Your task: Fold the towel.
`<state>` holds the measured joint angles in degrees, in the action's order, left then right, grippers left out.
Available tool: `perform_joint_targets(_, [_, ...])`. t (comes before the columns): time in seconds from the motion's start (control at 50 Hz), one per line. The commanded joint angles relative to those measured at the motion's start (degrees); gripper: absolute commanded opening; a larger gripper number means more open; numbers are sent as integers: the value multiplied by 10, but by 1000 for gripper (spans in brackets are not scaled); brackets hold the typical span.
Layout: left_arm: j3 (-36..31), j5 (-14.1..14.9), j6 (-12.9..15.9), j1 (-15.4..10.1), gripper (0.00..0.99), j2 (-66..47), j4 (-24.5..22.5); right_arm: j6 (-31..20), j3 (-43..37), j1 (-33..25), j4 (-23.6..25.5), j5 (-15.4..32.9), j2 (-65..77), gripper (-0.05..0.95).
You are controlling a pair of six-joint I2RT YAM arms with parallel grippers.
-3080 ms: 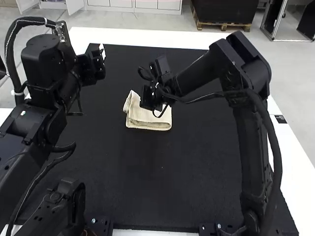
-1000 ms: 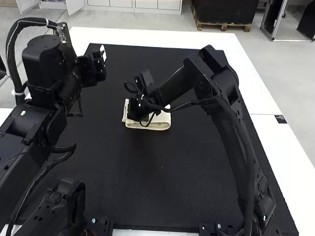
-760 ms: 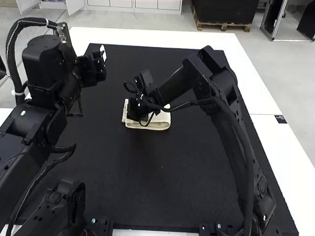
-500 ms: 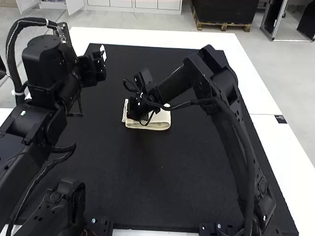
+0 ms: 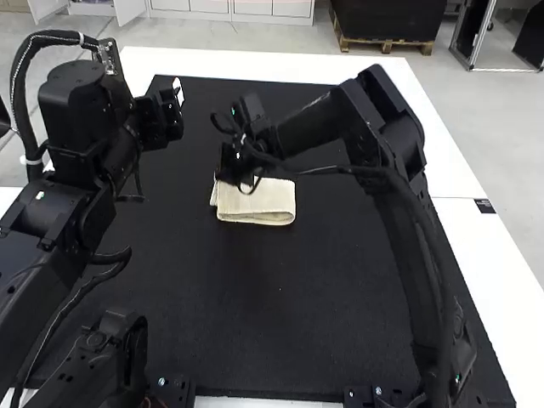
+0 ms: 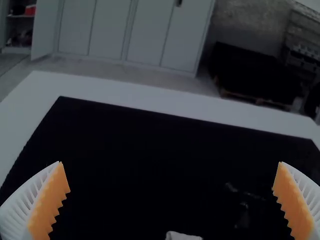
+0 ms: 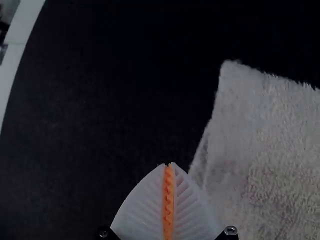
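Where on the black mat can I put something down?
The mat is bare between the towel and its near edge. It's crowded at the towel's far left corner, by the right gripper, and around the left arm.

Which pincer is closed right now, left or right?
The right pincer: its fingers meet at their tips near the towel, while the left pincer stands wide open.
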<state>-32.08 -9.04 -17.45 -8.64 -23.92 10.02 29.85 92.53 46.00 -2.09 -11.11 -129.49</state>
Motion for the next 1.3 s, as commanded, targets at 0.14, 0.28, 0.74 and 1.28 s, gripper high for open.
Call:
perform_joint_targets(0.14, [-5,-5,-5,0,962,12,-7,-22,64,-29,41,29,78,-2])
perform_joint_targets(0.28, [-6,-5,-5,5,962,14,-7,-31,61,-77,67,34,119,-3])
perform_joint_targets(0.74, [-9,-2,-4,40,962,39,-6,-100,-12,-272,96,50,307,-3])
perform_joint_targets(1.28, [-4,-26,17,93,959,114,-2,-218,-409,-443,-18,142,779,-3])
